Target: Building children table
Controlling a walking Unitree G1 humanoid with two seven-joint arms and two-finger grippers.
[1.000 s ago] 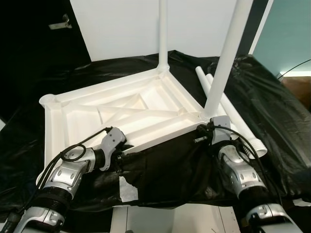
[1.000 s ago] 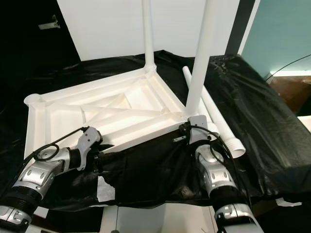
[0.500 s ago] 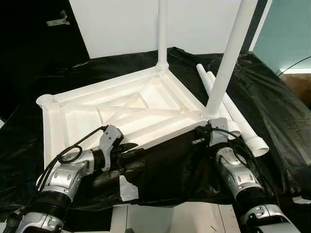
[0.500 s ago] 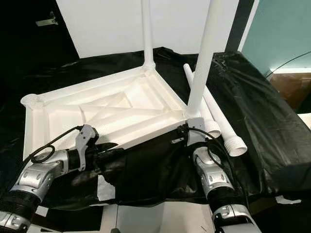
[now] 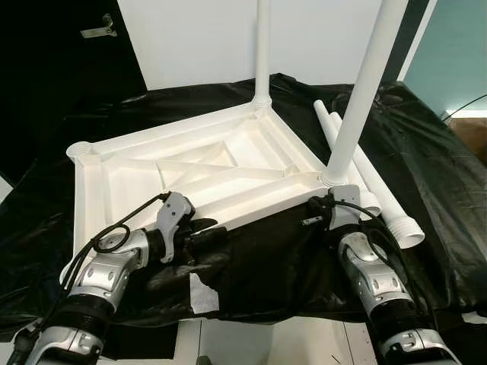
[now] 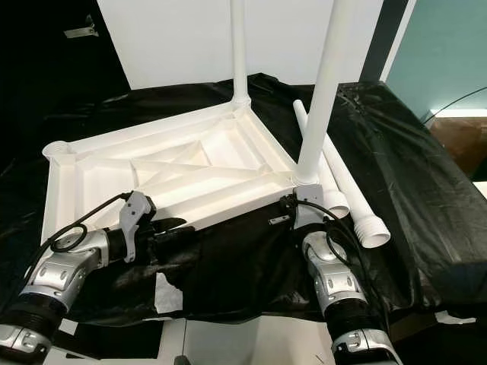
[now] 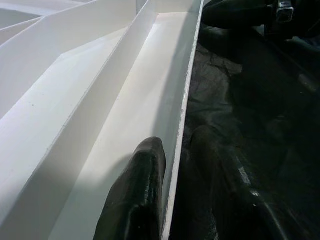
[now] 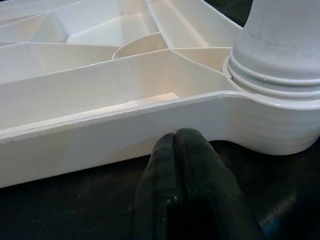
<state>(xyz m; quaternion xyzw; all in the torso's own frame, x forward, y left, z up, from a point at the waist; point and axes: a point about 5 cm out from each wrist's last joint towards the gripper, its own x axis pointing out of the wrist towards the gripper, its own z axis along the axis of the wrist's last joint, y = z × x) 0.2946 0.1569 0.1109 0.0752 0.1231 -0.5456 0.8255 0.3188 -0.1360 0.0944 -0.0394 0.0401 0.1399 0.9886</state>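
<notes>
The white tabletop [image 5: 190, 171] lies upside down on the black-covered surface [image 5: 426, 175], with two legs [image 5: 364, 91] standing up from its far and right corners. Two loose legs [image 5: 373, 190] lie just beside it on my right. My left pincer [image 7: 175, 200] straddles the near rim, one finger inside, one outside. My right pincer [image 8: 182, 145], pressed together, touches the rim beside the right corner socket.

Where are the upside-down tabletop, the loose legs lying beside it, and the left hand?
Tabletop [image 5: 205, 163]: left eye view, on its ribbed underside.
Loose legs [image 5: 380, 201]: left eye view, mid-length of a tube lying on the black sheet.
Left hand [image 7: 172, 192]: left wrist view, astride the tabletop's near rim.
</notes>
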